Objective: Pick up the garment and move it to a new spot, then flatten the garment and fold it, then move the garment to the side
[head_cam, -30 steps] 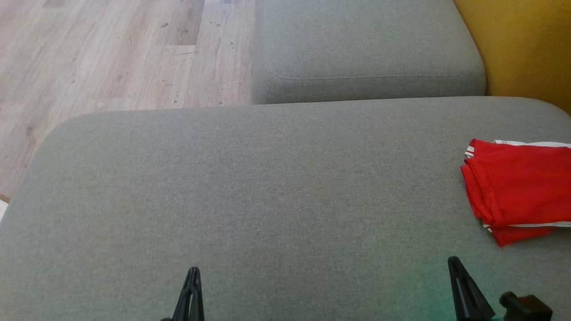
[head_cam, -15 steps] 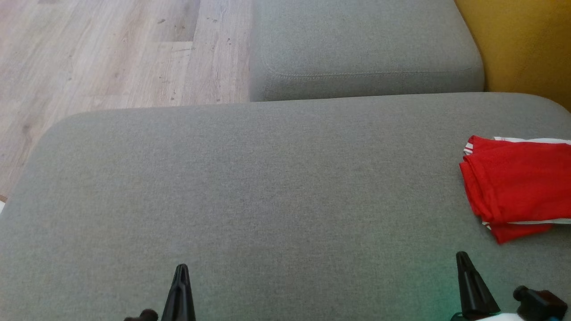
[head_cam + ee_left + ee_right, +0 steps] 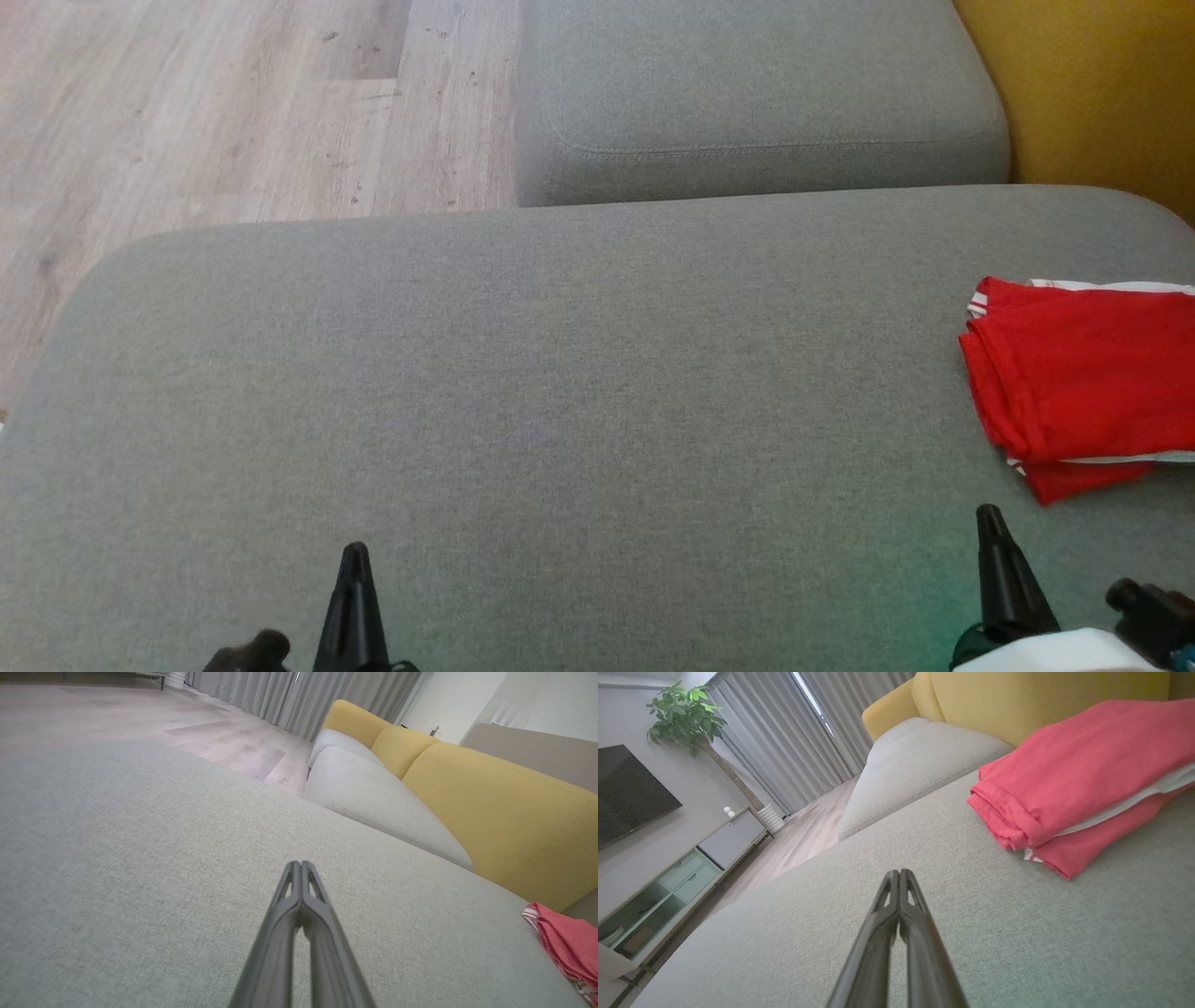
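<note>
1. Locate the garment (image 3: 1074,383). It lies on the grey cushion (image 3: 560,392), at the far right of the head view, just in front of the yellow backrest (image 3: 1083,84). It is a folded red stack with white trim, and nothing grips it.

2. Check both end effectors. The left end effector (image 3: 353,553) has its fingers pressed together and holds nothing. The right end effector (image 3: 990,515) is likewise closed and empty. Both sit low over the near edge of the cushion.

3. Note the governing relation. The garment lies ahead of the right end effector and slightly to its right, near it but not touching. It is well apart from the left end effector, with the bare width of the cushion between them. The right arm is the nearer one.

4. Note the orientation. The rolled fold edge faces the robot's left. The stack runs rightward out of the head view, so you cannot confirm its full long axis.

5. Judgement: any coming grasp suits the right arm. You must first separate its fingers, then approach the near corner of the stack. A one-sided lift will likely let the layers slide apart.
</note>
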Robot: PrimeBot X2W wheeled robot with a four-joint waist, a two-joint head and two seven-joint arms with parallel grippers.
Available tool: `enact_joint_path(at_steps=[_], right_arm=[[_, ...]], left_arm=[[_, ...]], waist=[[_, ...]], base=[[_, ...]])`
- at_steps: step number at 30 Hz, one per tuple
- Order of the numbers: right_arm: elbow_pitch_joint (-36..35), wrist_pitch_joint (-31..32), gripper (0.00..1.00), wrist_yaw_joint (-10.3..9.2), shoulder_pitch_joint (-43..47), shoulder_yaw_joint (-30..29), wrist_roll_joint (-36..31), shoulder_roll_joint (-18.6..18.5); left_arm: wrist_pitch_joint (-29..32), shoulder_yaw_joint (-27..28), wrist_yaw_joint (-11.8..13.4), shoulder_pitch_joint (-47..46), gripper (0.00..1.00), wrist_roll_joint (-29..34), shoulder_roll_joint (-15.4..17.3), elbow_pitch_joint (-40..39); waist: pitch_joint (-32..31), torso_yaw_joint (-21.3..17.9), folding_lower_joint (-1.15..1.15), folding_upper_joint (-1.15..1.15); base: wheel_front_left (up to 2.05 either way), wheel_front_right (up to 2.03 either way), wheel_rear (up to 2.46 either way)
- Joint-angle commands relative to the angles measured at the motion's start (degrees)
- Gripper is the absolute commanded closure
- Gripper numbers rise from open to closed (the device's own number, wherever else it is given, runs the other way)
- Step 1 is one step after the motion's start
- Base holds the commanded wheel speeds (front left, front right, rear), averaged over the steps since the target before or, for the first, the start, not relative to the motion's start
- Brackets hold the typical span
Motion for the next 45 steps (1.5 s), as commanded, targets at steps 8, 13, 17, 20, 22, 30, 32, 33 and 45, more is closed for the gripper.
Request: enact_joint_path(at_steps=[8, 13, 17, 20, 22, 30, 32, 33, 45], right_arm=[[-1.2, 1.4, 1.00, 0.13, -4.1, -0.7, 6.0, -0.1], [-1.0, 2.2, 1.00, 0.15, -4.9, -1.0, 9.3, 0.0], [-0.9, 2.8, 1.00, 0.16, -5.5, -1.4, 11.9, 0.0], [-0.8, 3.2, 1.00, 0.17, -6.0, -1.6, 13.9, 0.1], [-0.7, 3.6, 1.00, 0.18, -6.3, -1.8, 15.2, 0.1], [-0.4, 4.8, 1.00, 0.20, -7.5, -2.5, 20.4, 0.3], [-0.4, 5.1, 1.00, 0.21, -7.8, -2.6, 21.7, 0.3], [-0.3, 5.3, 1.00, 0.21, -8.0, -2.7, 22.4, 0.3], [0.1, 7.2, 1.00, 0.25, -9.8, -3.8, 30.2, 0.6]], left_arm=[[1.2, 2.6, -1.4, -3.9, 1.00, -6.2, 0.7, -0.9], [2.0, 3.5, -2.1, -4.6, 1.00, -9.6, 0.8, -0.6], [2.5, 4.2, -2.7, -5.2, 1.00, -12.4, 0.8, -0.2], [3.0, 4.7, -3.1, -5.7, 1.00, -14.5, 0.8, 0.0], [3.3, 5.1, -3.4, -6.0, 1.00, -15.9, 0.9, 0.2], [4.5, 6.5, -4.6, -7.2, 1.00, -21.4, 0.9, 0.8], [4.8, 6.9, -4.8, -7.5, 1.00, -22.8, 0.9, 1.0], [5.0, 7.1, -5.0, -7.6, 1.00, -23.4, 0.9, 1.1], [6.9, 9.3, -6.7, -9.5, 1.00, -31.6, 1.0, 2.1]], waist=[[0.3, -0.2, 0.00, 0.00], [0.5, -0.4, 0.00, 0.00], [0.7, -0.5, 0.00, 0.00], [0.8, -0.6, 0.00, 0.00], [0.9, -0.6, 0.00, 0.00], [1.3, -0.8, 0.00, 0.00], [1.4, -0.9, -0.01, 0.00], [1.4, -0.9, -0.01, 0.00], [1.9, -1.3, -0.01, 0.00]], base=[[0.00, 0.00, 0.00], [0.00, 0.00, 0.00], [0.00, 0.00, 0.00], [0.00, 0.00, 0.00], [0.00, 0.00, 0.00], [0.00, 0.00, 0.00], [0.00, 0.00, 0.00], [0.00, 0.00, 0.00], [0.00, 0.00, 0.00]])
